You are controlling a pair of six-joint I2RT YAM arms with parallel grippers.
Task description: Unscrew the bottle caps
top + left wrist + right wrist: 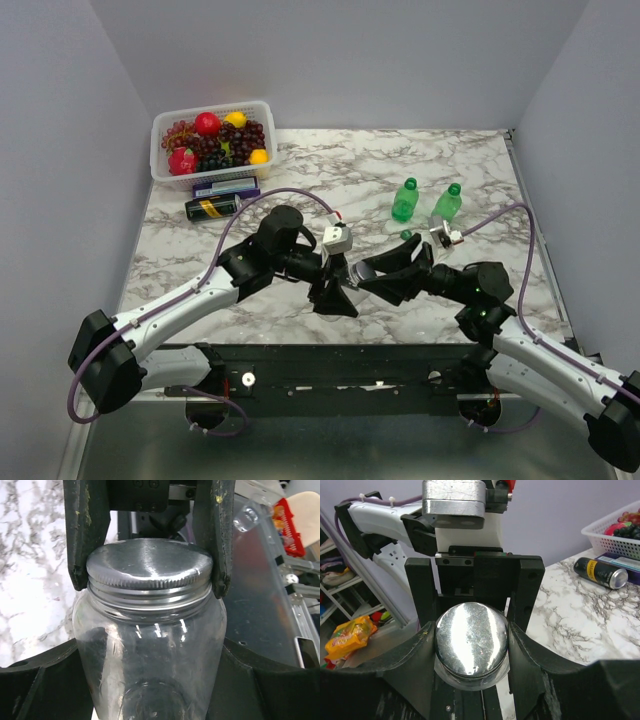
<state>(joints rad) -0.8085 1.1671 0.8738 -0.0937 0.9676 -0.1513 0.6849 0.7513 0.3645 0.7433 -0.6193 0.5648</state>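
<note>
At frame centre, the silvery-grey cap [149,564] sits clamped between the right gripper [471,632] fingers. The left gripper [150,652] clasps the clear bottle [120,625].

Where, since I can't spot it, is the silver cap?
Near-centre in the top view: the cap tops the clear bottle in the left tool, pinched by the right tool.

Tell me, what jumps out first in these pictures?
At centre front, the left gripper clamps a clear bottle while the right gripper squeezes its shiny silvery cap. Behind, a basket of bright fruit sits at the far left corner, and two green bottles stand to the right.
</note>
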